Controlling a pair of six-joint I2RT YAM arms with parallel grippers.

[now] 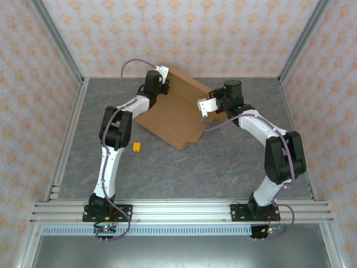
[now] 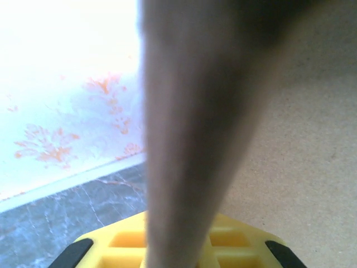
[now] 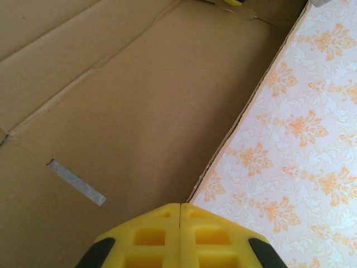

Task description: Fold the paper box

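Note:
The paper box is a large brown cardboard sheet with creases, lifted off the grey table at the back. My left gripper holds its upper left edge. In the left wrist view that edge runs blurred up from the yellow fingers, with the panel on the right. My right gripper is at the sheet's right edge. Seen from the right wrist, the yellow jaws are pressed together on the edge of the panel, which has a slit.
A tiny orange-yellow piece lies on the table left of centre, near the left arm. Patterned walls and metal posts close in the back and sides. An aluminium rail runs along the near edge by the arm bases.

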